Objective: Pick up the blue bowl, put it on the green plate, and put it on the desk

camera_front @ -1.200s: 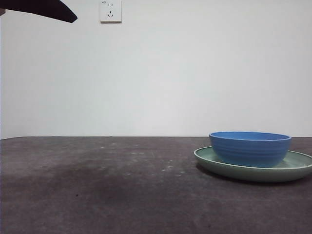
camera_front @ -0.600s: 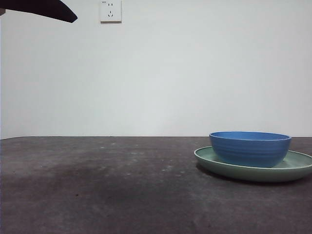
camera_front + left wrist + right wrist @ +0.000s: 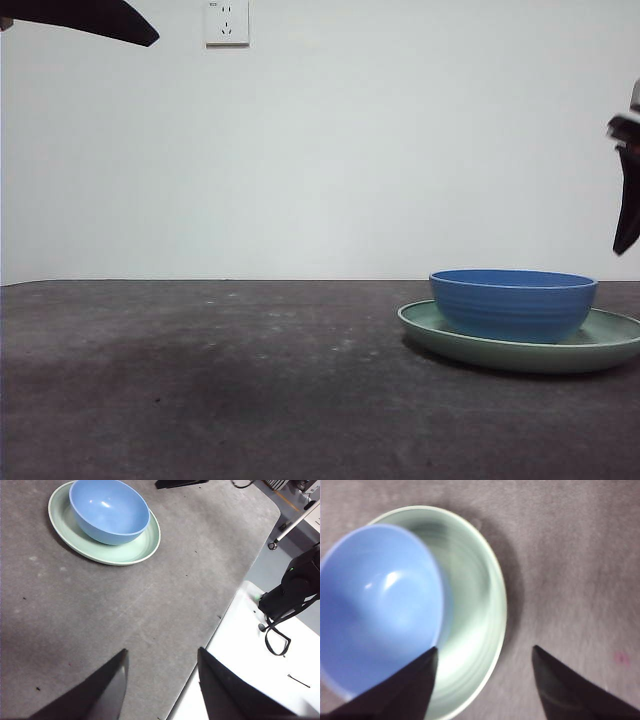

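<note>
The blue bowl [image 3: 513,303] sits inside the green plate [image 3: 600,345] on the desk [image 3: 250,380], at the right in the front view. My right gripper [image 3: 627,200] hangs at the right edge, above and just right of the plate. In the right wrist view that gripper [image 3: 485,665] is open and empty, over the plate's [image 3: 475,605] rim beside the bowl [image 3: 375,605]. My left gripper [image 3: 161,680] is open and empty, high and well away from the bowl [image 3: 109,511] and plate [image 3: 135,550].
A white wall socket [image 3: 226,22] is high on the back wall. In the left wrist view the desk's rounded edge [image 3: 220,615] meets a white surface [image 3: 250,670] carrying a black device with cables [image 3: 292,587].
My right gripper has come into the front view at the right edge. The bowl, the plate and the left arm's tip have not moved.
</note>
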Controlling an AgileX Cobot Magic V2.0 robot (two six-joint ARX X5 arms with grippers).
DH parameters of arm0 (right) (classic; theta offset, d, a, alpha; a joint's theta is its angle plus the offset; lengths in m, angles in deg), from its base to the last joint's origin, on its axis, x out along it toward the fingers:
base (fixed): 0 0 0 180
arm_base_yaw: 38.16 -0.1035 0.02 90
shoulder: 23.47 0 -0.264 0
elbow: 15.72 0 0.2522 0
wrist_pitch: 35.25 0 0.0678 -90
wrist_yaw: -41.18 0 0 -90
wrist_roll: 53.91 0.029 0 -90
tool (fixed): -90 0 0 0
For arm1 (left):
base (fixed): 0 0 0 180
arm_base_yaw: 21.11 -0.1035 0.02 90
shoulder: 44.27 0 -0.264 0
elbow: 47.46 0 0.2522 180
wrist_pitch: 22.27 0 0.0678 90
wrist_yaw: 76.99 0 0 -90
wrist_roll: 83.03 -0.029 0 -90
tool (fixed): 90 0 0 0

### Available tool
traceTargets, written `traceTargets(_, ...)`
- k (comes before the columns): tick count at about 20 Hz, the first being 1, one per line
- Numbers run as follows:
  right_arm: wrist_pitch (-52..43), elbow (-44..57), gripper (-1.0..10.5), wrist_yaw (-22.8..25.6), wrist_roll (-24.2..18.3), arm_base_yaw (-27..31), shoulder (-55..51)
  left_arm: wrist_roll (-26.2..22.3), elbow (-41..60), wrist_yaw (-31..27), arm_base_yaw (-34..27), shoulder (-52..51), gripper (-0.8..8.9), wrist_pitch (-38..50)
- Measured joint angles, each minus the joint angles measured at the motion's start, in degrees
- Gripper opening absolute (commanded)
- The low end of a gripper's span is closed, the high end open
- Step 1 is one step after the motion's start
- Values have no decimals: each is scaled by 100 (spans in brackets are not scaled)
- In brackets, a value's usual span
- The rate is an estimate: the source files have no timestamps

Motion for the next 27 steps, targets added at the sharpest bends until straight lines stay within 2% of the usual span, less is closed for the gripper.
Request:
traceTargets(6, -487, 0, 258, -11, -15, -9, 837, 0, -2, 0, 0, 0, 222, 0)
traceTargets(10, -730, -2, 170, -109, -17, -13, 1113, 0, -2, 0, 0, 0, 222, 0)
traceTargets(14, -833, -2, 157, -245, -17, -31, 1366, 0, -2, 0, 0, 0, 222, 2)
traceTargets(16, -892, -2, 33, -251, -17, -42, 1405, 0, -2, 0, 0, 0, 222, 2)
traceTargets(17, -944, -2, 7, -254, -17, -42, 1405, 0, -2, 0, 0, 0, 222, 0)
traceTargets(27, -1003, -2, 7, -341, 162, -42, 1246, 0, 0, 0, 0, 0, 222, 2)
